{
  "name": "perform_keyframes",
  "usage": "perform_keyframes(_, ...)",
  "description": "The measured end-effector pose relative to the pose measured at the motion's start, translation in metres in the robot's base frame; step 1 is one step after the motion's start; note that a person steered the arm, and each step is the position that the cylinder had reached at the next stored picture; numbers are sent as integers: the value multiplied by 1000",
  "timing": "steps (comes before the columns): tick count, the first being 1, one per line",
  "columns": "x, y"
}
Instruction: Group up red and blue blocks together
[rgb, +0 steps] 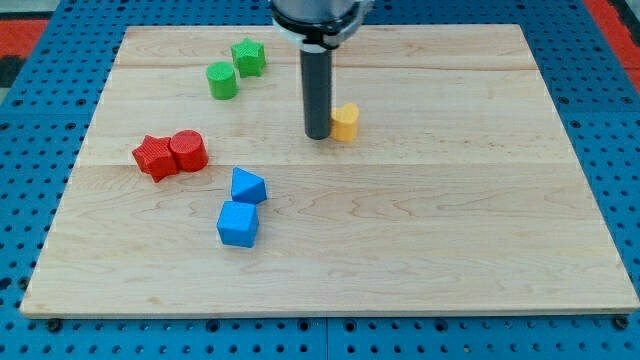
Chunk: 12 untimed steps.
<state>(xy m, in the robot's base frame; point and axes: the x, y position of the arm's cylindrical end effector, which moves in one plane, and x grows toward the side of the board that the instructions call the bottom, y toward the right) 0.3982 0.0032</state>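
Camera view: my tip (317, 135) touches yellow plastic block (346, 122), no fingers fitted. Red star block (153, 157), red cylinder (188, 151), blue cube and blue triangular block near left edge judged light, rigid, pushable broadside.

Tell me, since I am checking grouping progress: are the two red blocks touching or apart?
Touching. The red star-shaped block and red cylinder block sit pressed side by side, no board showing between them. My tip is away, beside the yellow block.

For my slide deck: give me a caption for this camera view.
My tip rests beside the yellow block, while red blocks and blue blocks sit apart on the wooden board.
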Motion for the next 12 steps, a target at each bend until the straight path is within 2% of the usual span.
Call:
perform_keyframes(2, 27, 70)
perform_keyframes(3, -11, 80)
perform_keyframes(4, -36, -12)
perform_keyframes(5, -47, -60)
perform_keyframes(6, -55, -32)
perform_keyframes(7, -92, 28)
perform_keyframes(8, -142, 57)
perform_keyframes(9, -204, 38)
perform_keyframes(10, -184, -4)
perform_keyframes(11, -138, -7)
perform_keyframes(12, -130, -3)
